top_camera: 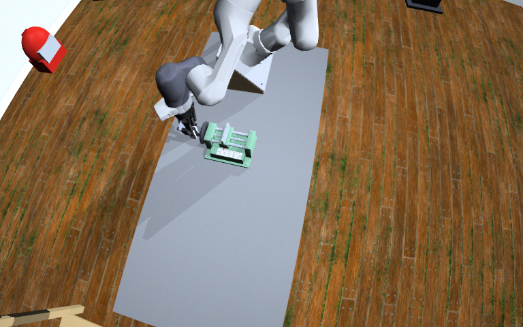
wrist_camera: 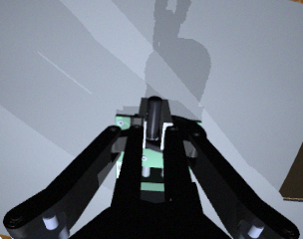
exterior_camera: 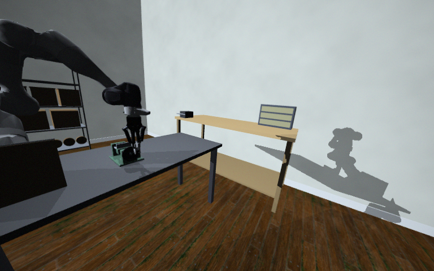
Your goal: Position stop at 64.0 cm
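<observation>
Desk (top_camera: 223,227): grey, on a wood floor. Green stop fixture (top_camera: 229,146) sits on it toward the arm's end, with twin rails, a carriage (top_camera: 227,133) across them and a scale strip with a red mark along its near edge.

Handwheel (top_camera: 203,132): dark disc at the fixture's left end.

Gripper (top_camera: 191,130): reaches down at the wheel from the left; its fingers stand narrow, clamped on the wheel's handle (wrist_camera: 153,119), which shows as a dark upright peg between them in the wrist view.

Surroundings: wooden bench (exterior_camera: 233,125) by the far wall, shelf rack (exterior_camera: 78,97) behind the arm, red object (top_camera: 41,48) on the floor.
</observation>
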### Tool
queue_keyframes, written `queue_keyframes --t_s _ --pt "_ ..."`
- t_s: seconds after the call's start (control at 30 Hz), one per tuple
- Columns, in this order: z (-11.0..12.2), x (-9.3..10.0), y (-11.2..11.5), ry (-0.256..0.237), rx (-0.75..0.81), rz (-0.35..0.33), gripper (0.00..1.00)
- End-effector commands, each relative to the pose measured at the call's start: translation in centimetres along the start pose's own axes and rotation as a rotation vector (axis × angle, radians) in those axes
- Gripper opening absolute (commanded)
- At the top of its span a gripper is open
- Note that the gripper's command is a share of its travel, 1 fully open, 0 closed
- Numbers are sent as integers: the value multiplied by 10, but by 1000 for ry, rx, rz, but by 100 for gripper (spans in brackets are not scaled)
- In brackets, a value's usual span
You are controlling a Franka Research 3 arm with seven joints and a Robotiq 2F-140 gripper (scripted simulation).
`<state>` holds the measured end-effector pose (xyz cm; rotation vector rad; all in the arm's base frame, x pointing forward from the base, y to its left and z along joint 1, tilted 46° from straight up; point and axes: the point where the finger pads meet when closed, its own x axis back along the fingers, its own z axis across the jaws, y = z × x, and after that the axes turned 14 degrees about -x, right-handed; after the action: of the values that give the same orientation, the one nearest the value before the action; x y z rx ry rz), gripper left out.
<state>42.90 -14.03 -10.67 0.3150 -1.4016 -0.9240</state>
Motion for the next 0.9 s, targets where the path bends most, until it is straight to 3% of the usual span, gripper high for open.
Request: queue_keyframes --t_s 0.0,0.2,0.47,0.87 --pt "-6 -9 0 -2 -9 1 4" --pt "-10 -20 1 -2 -9 1 4" --pt "-1 -50 -1 -2 -9 1 4" --pt "19 -61 -6 -2 -9 1 4"
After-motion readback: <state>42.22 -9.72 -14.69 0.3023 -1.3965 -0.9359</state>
